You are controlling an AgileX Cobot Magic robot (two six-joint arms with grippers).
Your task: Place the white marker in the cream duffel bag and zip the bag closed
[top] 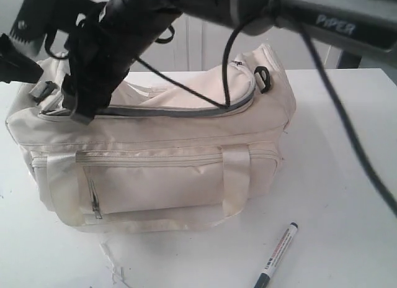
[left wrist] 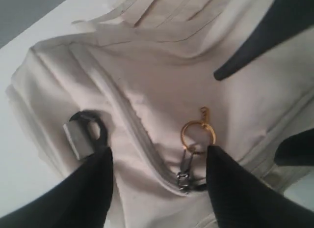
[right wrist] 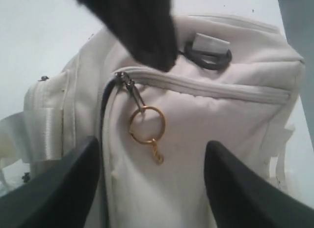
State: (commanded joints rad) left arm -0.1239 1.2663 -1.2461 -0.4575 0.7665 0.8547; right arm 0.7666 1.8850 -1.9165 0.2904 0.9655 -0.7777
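Exterior view: right arm [top: 298,12] stretches across cream duffel bag [top: 186,136].

A white worktop [top: 347,195] fills the lower part of the exterior view. It is smooth and matte and carries only soft, pale shadows, so the light is even and diffuse, with no hard glare. Behind the worktop's far edge stands a pale wall [top: 192,46] of off-white panels with thin vertical seams. In the left wrist view a flat grey area [left wrist: 29,12] lies beyond the worktop's edge; whether it is floor or wall cannot be told. In the right wrist view a grey strip [right wrist: 301,26] borders the worktop's bright white surface.
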